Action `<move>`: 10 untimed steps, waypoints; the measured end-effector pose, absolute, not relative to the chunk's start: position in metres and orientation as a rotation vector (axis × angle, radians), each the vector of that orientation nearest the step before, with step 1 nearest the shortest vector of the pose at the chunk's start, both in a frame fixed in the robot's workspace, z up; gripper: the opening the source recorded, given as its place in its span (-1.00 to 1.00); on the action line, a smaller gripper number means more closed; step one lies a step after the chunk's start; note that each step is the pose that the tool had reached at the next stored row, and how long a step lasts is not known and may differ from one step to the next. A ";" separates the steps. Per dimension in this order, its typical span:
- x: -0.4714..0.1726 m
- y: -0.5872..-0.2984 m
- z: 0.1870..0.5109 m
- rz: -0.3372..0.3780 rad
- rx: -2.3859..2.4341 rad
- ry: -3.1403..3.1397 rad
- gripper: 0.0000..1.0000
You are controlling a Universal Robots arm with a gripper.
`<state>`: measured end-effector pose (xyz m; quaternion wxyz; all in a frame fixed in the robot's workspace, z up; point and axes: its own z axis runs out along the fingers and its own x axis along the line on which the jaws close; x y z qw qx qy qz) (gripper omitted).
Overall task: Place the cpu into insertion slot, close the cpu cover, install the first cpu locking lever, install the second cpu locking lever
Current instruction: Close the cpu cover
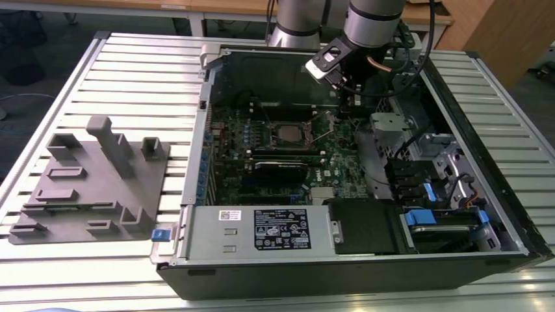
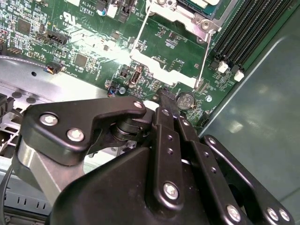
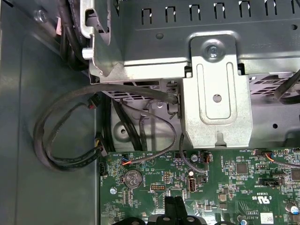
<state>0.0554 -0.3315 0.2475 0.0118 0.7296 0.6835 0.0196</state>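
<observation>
The cpu (image 1: 285,133), a dull grey square, lies in the insertion slot (image 1: 299,123) on the green board inside the open computer case. The cpu cover (image 2: 161,65), a thin silvery frame, stands swung open on the slot's side toward my gripper, and the green board shows through its window. My gripper (image 1: 345,107) hangs over the board to the exterior view's right of the slot, short of the cover's free edge. Its black fingers (image 2: 165,101) are pressed together with nothing between them, seen in both wrist views. The gripper (image 3: 174,206) points down at the board near a coin battery (image 3: 132,178).
A metal drive bracket (image 3: 215,98) and looped black cables (image 3: 70,140) sit close beyond the gripper. Black memory slots (image 2: 253,28) run beside the socket. The power supply (image 1: 260,231) fills the case's near side. A grey fixture plate (image 1: 91,182) lies on the slatted table at the exterior view's left.
</observation>
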 end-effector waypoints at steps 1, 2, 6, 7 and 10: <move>0.055 -0.331 0.247 0.062 2.275 2.131 -0.79; 0.055 -0.331 0.247 0.062 2.275 2.131 -0.79; 0.055 -0.331 0.241 0.060 2.275 2.131 -0.79; 0.055 -0.331 0.239 0.060 2.274 2.131 -0.79; 0.055 -0.331 0.236 0.059 2.274 2.131 -0.79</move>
